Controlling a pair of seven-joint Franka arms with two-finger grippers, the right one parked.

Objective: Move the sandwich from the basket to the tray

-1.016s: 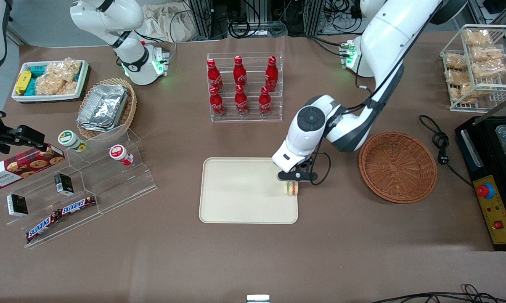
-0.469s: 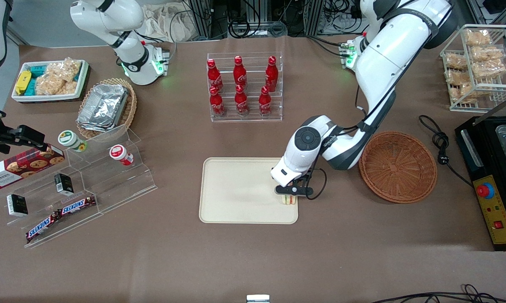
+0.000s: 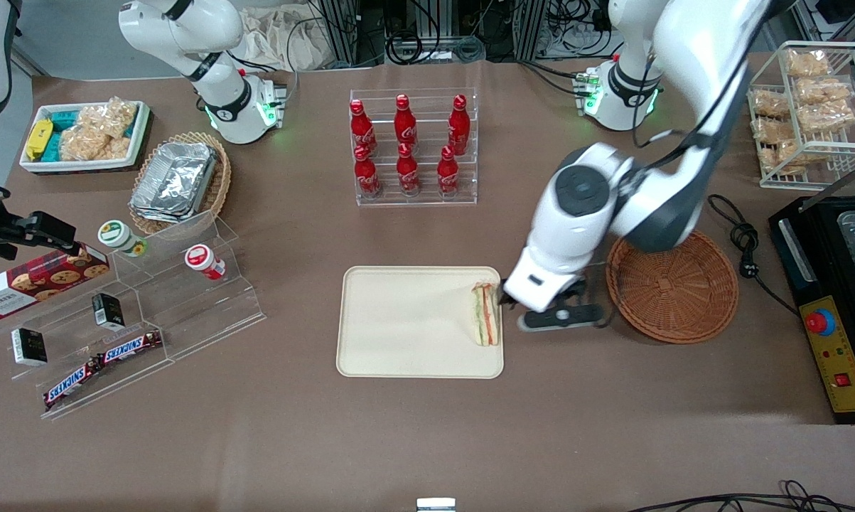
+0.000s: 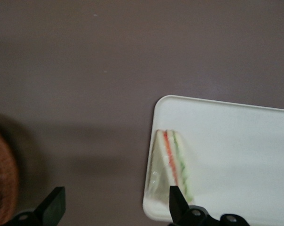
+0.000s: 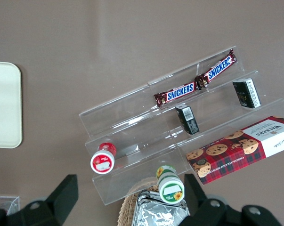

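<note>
Since the earlier frames the gripper has let go and pulled away: it was down on the sandwich at the tray's edge, and now it hangs higher, off the tray, above the bare bench between the tray and the basket. Its jaws stand apart with nothing between them; the wrist view shows the two fingertips spread wide, the sandwich lying clear of both.

The sandwich rests on the tray, on its side with the orange, red and green layers showing, tight against the rim at the tray's end nearest the working arm (close to the edge, though it looks fully on the tray in both views). The basket holds nothing and sits toward the working arm's end of the bench, well apart from the sandwich.

The placement looks done, judging from how things lie. What remains, if anything, is for the arm to draw clear without brushing the sandwich.
</note>
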